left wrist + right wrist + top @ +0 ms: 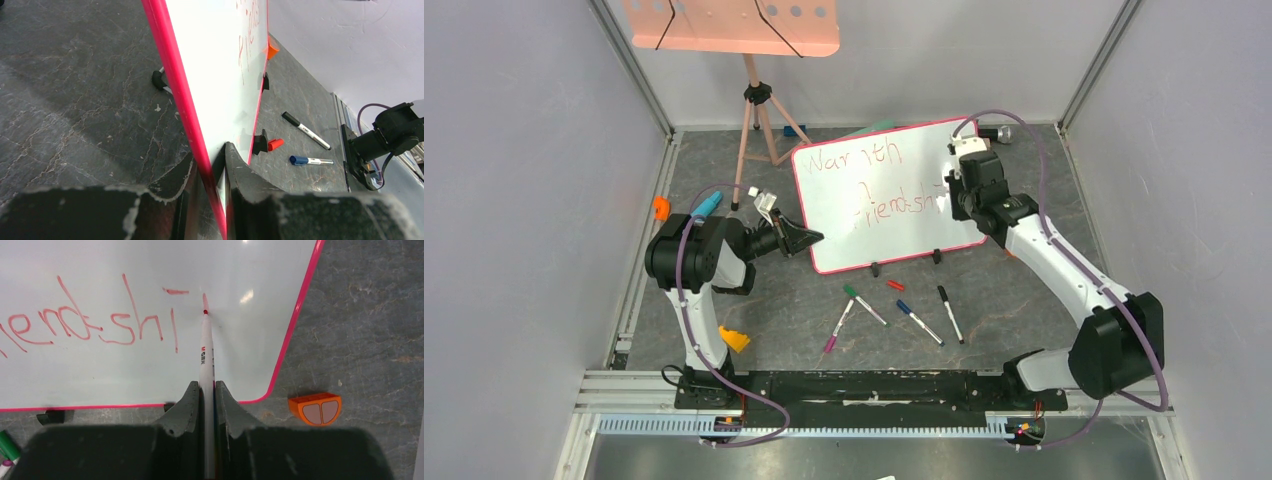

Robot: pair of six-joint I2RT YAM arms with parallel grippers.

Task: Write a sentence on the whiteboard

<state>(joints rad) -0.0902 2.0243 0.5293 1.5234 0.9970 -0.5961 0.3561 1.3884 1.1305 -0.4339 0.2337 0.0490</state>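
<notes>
The whiteboard stands tilted on two black clip feet behind the middle of the table. Red marker words on it, the sentence, read "War ith" and lower "friendshi". My left gripper is shut on the whiteboard's pink-red left rim, one finger on each face, as the left wrist view shows. My right gripper is shut on a white red-tipped marker. Its tip touches the board just right of the last "i", under a short red stroke. In the right wrist view the gripper clamps the barrel.
Loose markers lie in front of the board: green, purple, blue, black, and a red cap. A salmon tray on a tripod stands at the back left. An orange block lies by the board's right corner.
</notes>
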